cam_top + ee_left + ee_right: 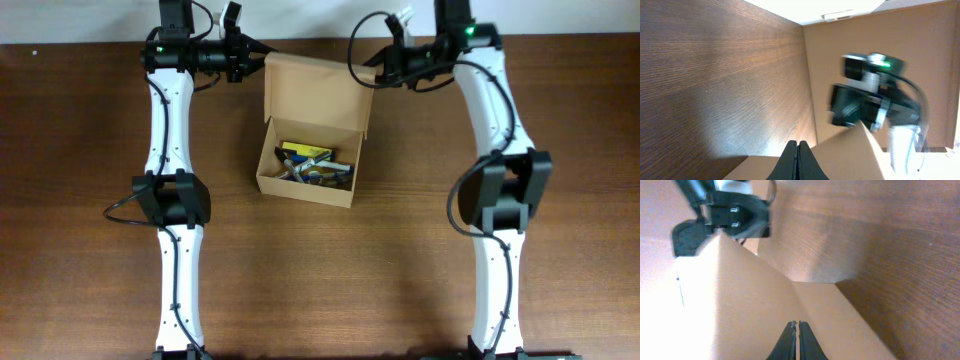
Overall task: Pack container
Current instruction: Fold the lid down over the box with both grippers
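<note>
Box [305, 187]: sitting open near the middle of the table [420, 290], a little toward the far edge and slightly skewed.
Flap [318, 90]: standing up on the box's far side, leaning toward the far edge.
Contents [312, 165]: lying jumbled inside the box; something yellow and blue is showing, and the rest is too small to name.
Left gripper [797, 144]: hovering at the flap's far-left corner, close to the far edge, with its fingers pressing together. Cardboard is filling the bottom of the left wrist view. Cannot tell whether the edge is being pinched.
Right gripper [796, 325]: hovering at the flap's far-right corner, its fingers lying together with only a hairline showing between them. The tan flap is spreading out beneath. Cannot tell whether it is touching.
Arms: both are reaching in from the near edge and bending inward toward the flap.
</note>
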